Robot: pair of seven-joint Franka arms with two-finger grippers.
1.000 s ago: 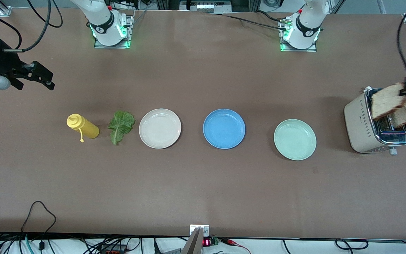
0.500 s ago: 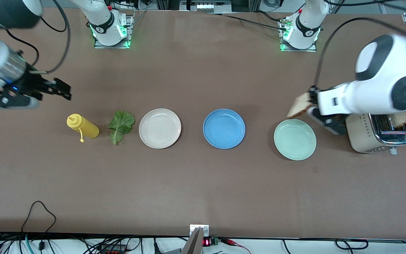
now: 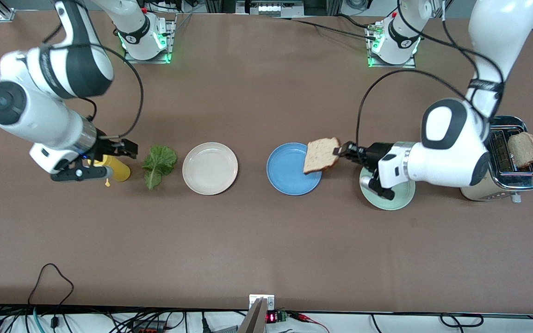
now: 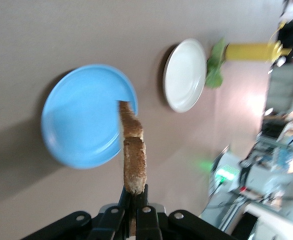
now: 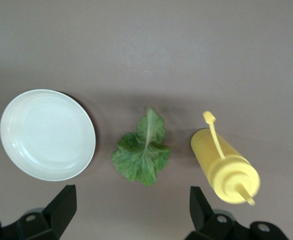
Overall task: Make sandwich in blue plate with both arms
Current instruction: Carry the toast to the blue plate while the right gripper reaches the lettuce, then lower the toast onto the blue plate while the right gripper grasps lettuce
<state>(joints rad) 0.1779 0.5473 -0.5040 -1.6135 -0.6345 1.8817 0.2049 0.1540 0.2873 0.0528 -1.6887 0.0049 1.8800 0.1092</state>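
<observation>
My left gripper [image 3: 341,151] is shut on one edge of a tan bread slice [image 3: 321,155] and holds it over the rim of the blue plate [image 3: 287,178] toward the left arm's end. In the left wrist view the slice [image 4: 134,157] stands edge-on in the gripper [image 4: 135,194] above the blue plate [image 4: 79,117]. A second bread slice [image 3: 523,149] sticks up from the toaster [image 3: 477,190]. The lettuce leaf [image 3: 158,165] lies on the table. My right gripper [image 3: 109,159] is open over the yellow bottle, beside the lettuce [image 5: 142,151]; its fingers [image 5: 61,205] are wide apart and empty.
The yellow squeeze bottle [image 3: 120,172] lies beside the lettuce, toward the right arm's end. The off-white plate [image 3: 210,168] sits between lettuce and blue plate. The mint-green plate [image 3: 393,201] is partly under the left arm. Cables lie along the table edge nearest the front camera.
The left arm carried the bread slice from the toaster, past the mint-green plate, to over the blue plate. The right arm moved in from the table's end to over the bottle.
</observation>
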